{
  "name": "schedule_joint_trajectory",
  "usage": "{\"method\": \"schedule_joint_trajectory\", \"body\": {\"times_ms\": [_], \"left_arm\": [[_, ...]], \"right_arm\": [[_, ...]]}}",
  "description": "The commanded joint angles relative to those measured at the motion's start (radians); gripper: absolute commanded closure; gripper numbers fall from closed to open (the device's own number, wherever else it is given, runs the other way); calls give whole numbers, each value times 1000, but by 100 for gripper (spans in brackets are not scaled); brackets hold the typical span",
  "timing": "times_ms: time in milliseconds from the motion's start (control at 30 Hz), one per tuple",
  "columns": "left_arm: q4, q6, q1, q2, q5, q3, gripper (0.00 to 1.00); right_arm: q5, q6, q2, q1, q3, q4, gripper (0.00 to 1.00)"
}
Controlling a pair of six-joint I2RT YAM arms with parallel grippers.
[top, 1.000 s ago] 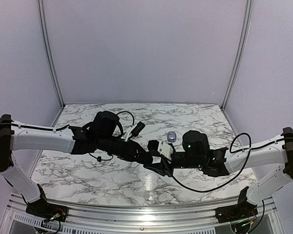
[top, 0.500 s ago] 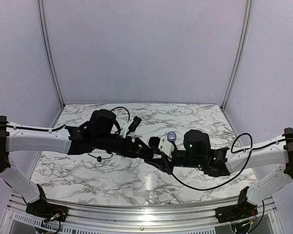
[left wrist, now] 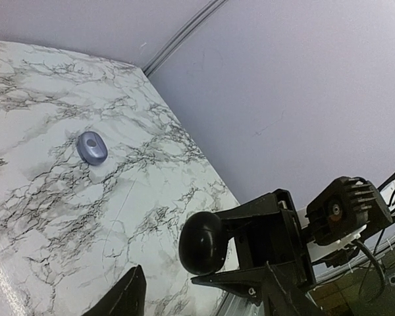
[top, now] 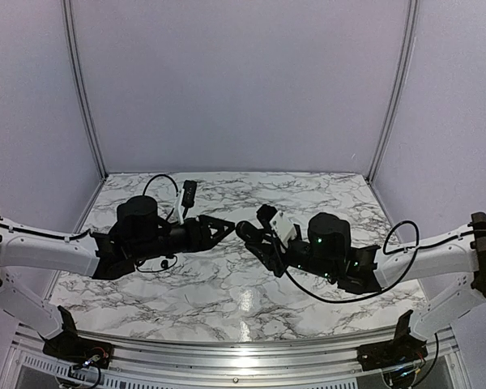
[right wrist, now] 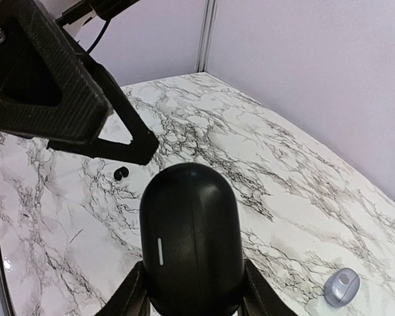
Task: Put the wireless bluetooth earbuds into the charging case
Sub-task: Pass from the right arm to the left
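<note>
Right tool [right wrist: 192,291] clamped snug on the black charging case [right wrist: 191,224]. Held up off the counter [top: 227,296] around the middle, rounded end poking out past the fingers. Left tool [top: 224,230] spread open with nothing in it, just beside the case, tips aimed at it, not touching.

Loads of bare marble all round: front strip toward the rail, far-left corner, right side too. Both tools well in from the walls and from every counter edge.

Only other stuff down there: a grey oval case [left wrist: 92,147] lying flat just right of the middle, apart from the wall seam. Plus one tiny black earbud [right wrist: 121,173] on the marble over on the left tool's side.

Funny bit on views: from overhead, can't make out the grey case at all, though the bud shows. Via the left wrist: grey case plus the held black one. Via the right wrist: both cases and the bud.
</note>
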Motion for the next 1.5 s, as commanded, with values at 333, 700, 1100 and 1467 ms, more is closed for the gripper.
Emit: {"method": "schedule_joint_trajectory", "body": {"times_ms": [333,700,1100,1467], "left_arm": [[149,5,-33,96,-58,47,50],[-44,109,-18,85,104,122,48],[-797,432,23,94,431,372,46],[-820,362,20,132,645,354,49]], "right_arm": [[-11,78,-17,8,10,64,71],[-182,-81,-45,7,3,-19,71],[-402,-284,-172,39,-21,-211,79],[-241,-335,-67,199,59,-364,82]]}}
